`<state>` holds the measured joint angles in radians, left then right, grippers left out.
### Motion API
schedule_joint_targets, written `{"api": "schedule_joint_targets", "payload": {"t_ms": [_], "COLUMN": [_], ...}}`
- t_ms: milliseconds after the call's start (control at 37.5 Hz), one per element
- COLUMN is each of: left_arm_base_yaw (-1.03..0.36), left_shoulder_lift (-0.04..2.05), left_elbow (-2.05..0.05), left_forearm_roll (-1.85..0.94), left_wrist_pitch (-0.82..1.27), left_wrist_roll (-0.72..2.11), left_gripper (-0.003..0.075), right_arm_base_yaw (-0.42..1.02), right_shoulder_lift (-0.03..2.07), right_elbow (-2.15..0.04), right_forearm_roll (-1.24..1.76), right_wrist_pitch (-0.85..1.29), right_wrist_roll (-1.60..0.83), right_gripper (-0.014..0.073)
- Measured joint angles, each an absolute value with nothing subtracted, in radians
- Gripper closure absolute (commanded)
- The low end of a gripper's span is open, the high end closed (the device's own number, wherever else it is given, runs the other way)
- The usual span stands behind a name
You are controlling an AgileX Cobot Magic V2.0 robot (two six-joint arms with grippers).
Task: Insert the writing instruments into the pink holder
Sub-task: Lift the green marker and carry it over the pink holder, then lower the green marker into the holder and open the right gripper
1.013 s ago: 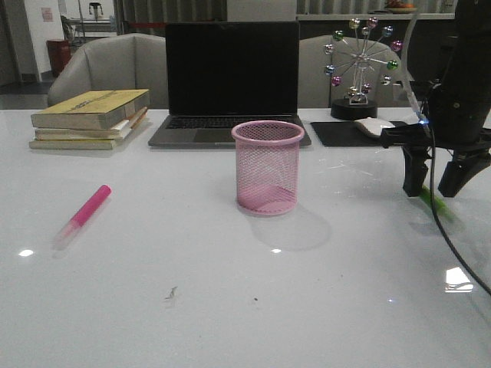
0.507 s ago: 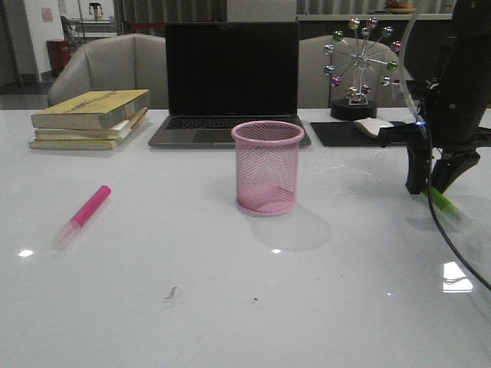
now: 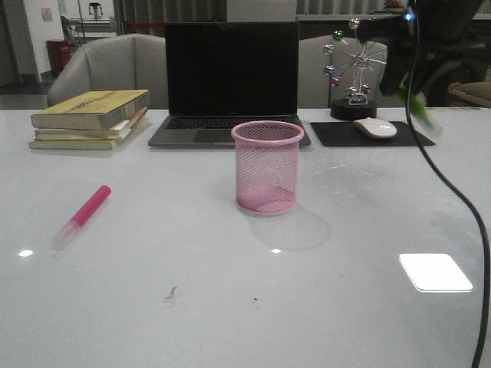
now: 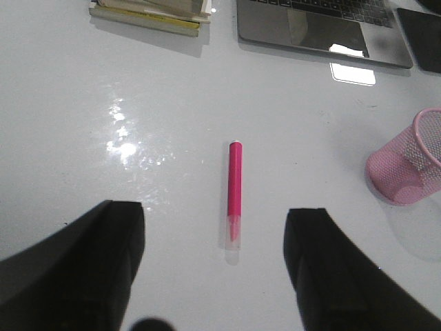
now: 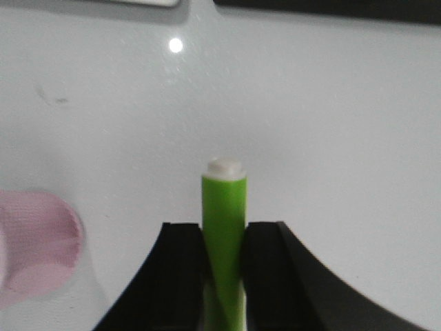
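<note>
Lime green highlighter [image 5: 224, 227] clamped in right gripper [image 5: 224, 276], lifted clear of the desk [image 3: 153, 307] near its far right corner, likely so it can be carried over the holder rim. Pink mesh holder [image 3: 268, 167] stands upright mid-desk, nothing visible inside. Pink highlighter [image 4: 235, 192] lies flat toward the left edge, between the spread fingers of the left gripper [image 4: 213, 269], which hovers above it, touching nothing, probably lined up to pick.

Right arm raised with the green marker [image 3: 418, 106] over the worktop [image 3: 192, 307].
Pink mesh cup [image 3: 268, 166] stands upright mid-worktop; pink marker [image 3: 81, 215] lies well apart on its left.
</note>
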<state>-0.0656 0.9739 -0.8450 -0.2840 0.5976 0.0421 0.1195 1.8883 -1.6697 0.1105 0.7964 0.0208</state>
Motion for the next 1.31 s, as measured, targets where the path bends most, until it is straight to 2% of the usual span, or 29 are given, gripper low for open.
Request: {"api": "schedule_joint_targets", "payload": {"t_ms": [240, 480, 613, 720, 933, 1040, 1200, 1307], "left_arm_base_yaw": [-0.066, -0.066, -0.066, -0.066, -0.066, -0.066, -0.066, -0.066], "left_shoulder_lift": [0.974, 0.974, 0.974, 0.974, 0.974, 0.974, 0.974, 0.974], "left_elbow": [-0.845, -0.845, -0.845, -0.845, -0.845, -0.845, -0.845, -0.845], "left_forearm_roll": [-0.284, -0.284, -0.284, -0.284, -0.284, -0.284, -0.284, -0.284], "left_wrist_pitch": [0.598, 0.609, 0.621, 0.639, 0.653, 0.653, 0.653, 0.654], "left_wrist_roll": [0.042, 0.042, 0.042, 0.042, 0.042, 0.042, 0.042, 0.042], "left_gripper": [0.0222, 0.0222, 0.0222, 0.0222, 0.0222, 0.0222, 0.0222, 0.0222], "right_arm_base_yaw": [0.242, 0.395, 0.431, 0.436, 0.436, 0.436, 0.436, 0.436], "right_shoulder_lift": [1.737, 1.704, 1.745, 1.832, 1.955, 1.971, 1.971, 1.968], "right_elbow": [-1.62, -1.36, -1.255, -1.237, -1.236, -1.236, -1.236, -1.236], "right_forearm_roll": [0.111, 0.123, 0.128, 0.131, 0.131, 0.131, 0.131, 0.131], "right_wrist_pitch": [0.56, 0.051, -0.169, -0.274, -0.315, -0.316, -0.315, -0.306], "right_wrist_roll": [0.021, 0.021, 0.021, 0.021, 0.021, 0.021, 0.021, 0.021], "right_gripper": [0.0564, 0.0564, 0.0564, 0.0564, 0.0554, 0.0475, 0.0271, 0.0238]}}
